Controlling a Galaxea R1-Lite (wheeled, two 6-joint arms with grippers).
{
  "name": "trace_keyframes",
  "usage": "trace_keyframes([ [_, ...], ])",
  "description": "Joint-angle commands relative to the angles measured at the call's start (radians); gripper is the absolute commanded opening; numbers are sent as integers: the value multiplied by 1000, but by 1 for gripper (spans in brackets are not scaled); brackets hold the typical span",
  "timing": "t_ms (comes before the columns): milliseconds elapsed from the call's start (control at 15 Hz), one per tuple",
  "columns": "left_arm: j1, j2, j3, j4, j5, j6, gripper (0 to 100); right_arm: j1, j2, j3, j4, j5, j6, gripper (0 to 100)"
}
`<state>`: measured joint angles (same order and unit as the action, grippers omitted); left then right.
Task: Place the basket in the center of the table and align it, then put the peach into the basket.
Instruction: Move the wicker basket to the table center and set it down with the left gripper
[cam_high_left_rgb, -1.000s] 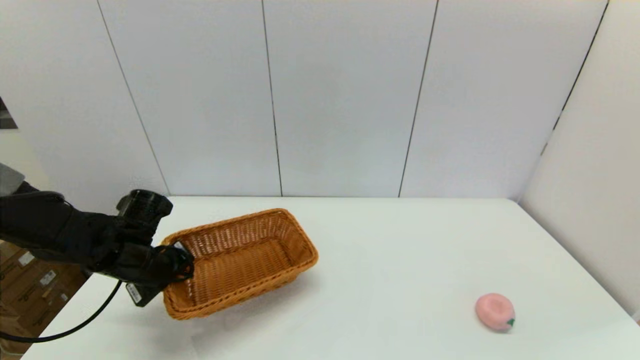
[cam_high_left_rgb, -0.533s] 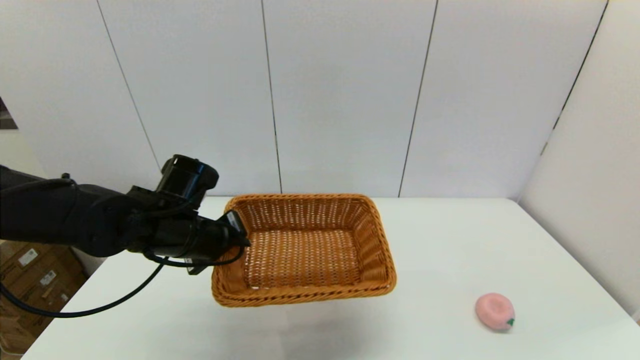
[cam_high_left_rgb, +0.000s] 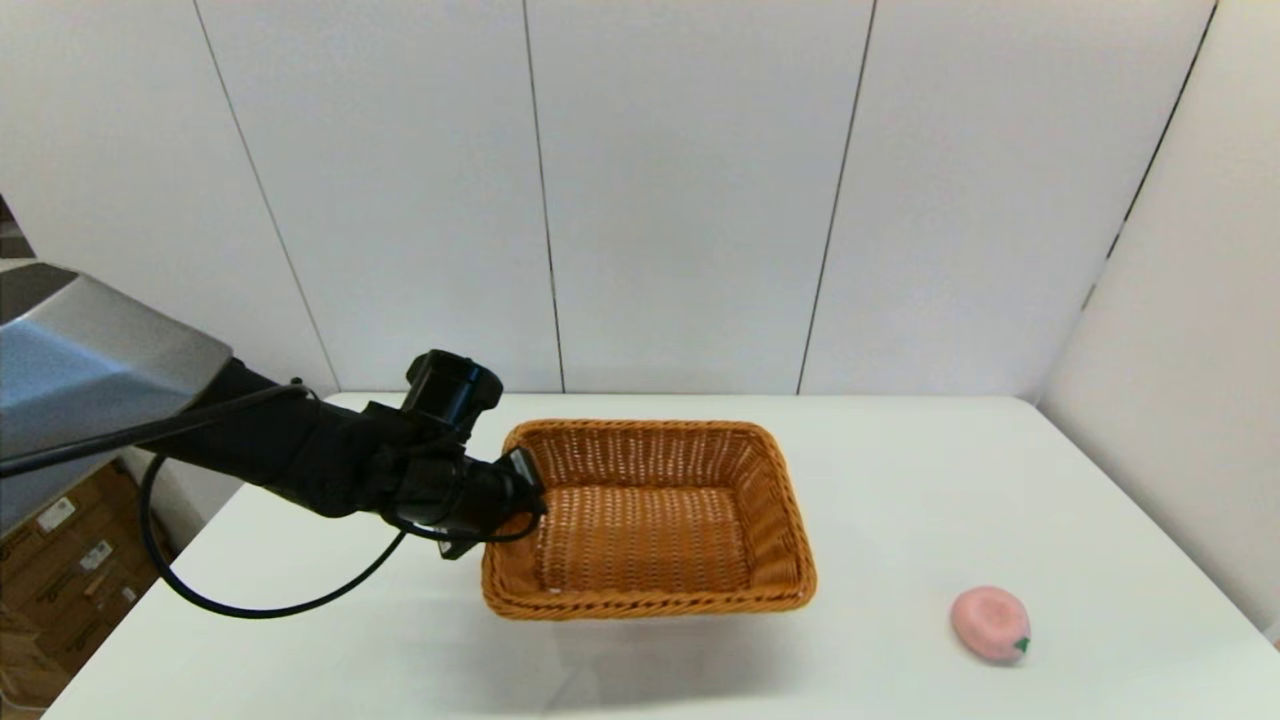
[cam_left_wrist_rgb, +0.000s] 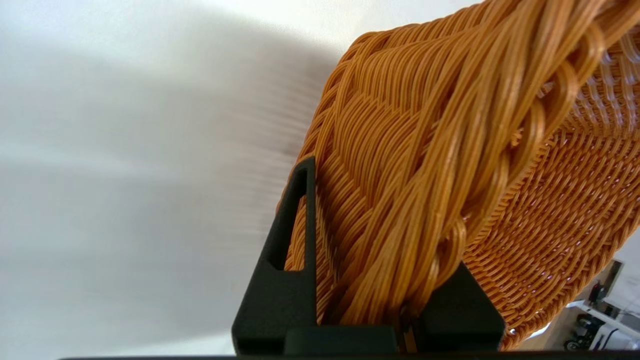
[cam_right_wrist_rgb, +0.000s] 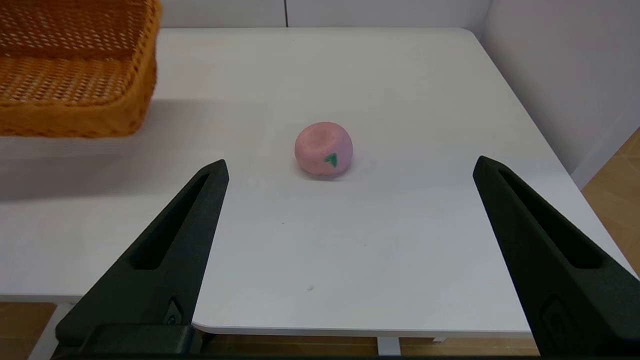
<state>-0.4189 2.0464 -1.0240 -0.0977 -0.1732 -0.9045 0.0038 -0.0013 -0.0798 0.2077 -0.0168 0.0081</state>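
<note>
Since a second ago your left claw (cam_high_left_rgb: 525, 490), clamped on the basket (cam_high_left_rgb: 650, 520) rim, swings it to mid-desk (cam_high_left_rgb: 900, 480), apparently not set down yet. Peach (cam_high_left_rgb: 990, 623) sits near right; right claw (cam_right_wrist_rgb: 350, 250) waits wide open, empty.

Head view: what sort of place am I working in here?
Probably a robot test cell or lab, not a home: a bare white table boxed in by plain white wall panels, cardboard boxes stacked beside it, and only a wicker basket and toy peach as props.
</note>
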Motion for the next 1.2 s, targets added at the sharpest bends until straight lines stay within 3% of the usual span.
trace_keyframes([
  [67, -35, 49, -7, -40, -3, -56, 0, 1, 0, 0, 1, 0, 0, 100],
  [600, -138, 49, -2, -53, -3, -157, 0, 1, 1, -2, 1, -2, 0, 100],
  [1200, -147, 52, 4, -53, -2, -156, 0, 1, 1, -2, 1, -2, 0, 100],
])
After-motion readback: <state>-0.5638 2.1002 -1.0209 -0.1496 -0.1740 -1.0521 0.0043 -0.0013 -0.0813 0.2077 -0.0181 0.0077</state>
